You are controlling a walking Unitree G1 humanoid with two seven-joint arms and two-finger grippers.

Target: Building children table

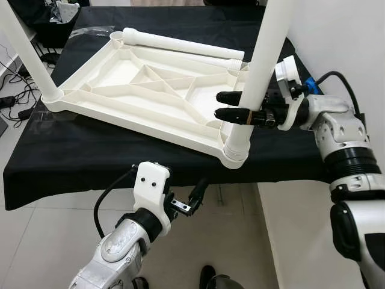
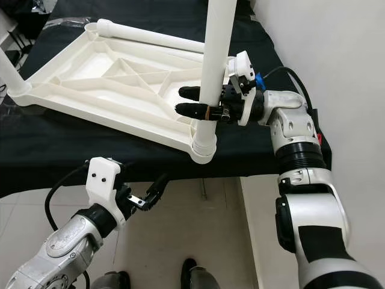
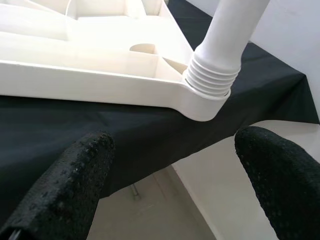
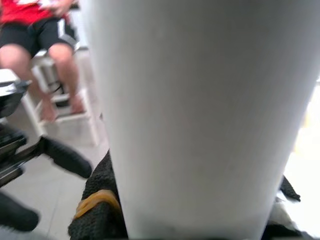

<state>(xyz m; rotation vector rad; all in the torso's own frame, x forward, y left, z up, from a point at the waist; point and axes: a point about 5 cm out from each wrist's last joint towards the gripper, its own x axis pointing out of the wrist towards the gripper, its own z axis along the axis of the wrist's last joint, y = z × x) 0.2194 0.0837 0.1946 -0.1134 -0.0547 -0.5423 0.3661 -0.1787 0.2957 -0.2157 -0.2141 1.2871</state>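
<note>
A white plastic tabletop [image 1: 120,111] lies upside down, ribs up, on a black-covered table [image 1: 72,156]. One white leg [image 1: 264,54] stands upright in the near right corner socket [image 1: 234,153], its threaded end showing in the left wrist view [image 3: 212,80]. My right gripper [image 1: 220,105] is shut on this leg just above the socket, one finger on each side. A second leg [image 1: 27,54] stands in the near left corner. A third leg [image 1: 180,45] lies along the far edge. My left gripper [image 1: 191,201] hangs open below the table's front edge.
A white wall [image 1: 337,42] rises close on the right. Cables [image 1: 15,99] trail on the floor at the left, and a black bag [image 1: 51,18] sits at the back left. A person [image 4: 45,30] sits on a stool in the right wrist view. Tiled floor [image 1: 48,241] lies before the table.
</note>
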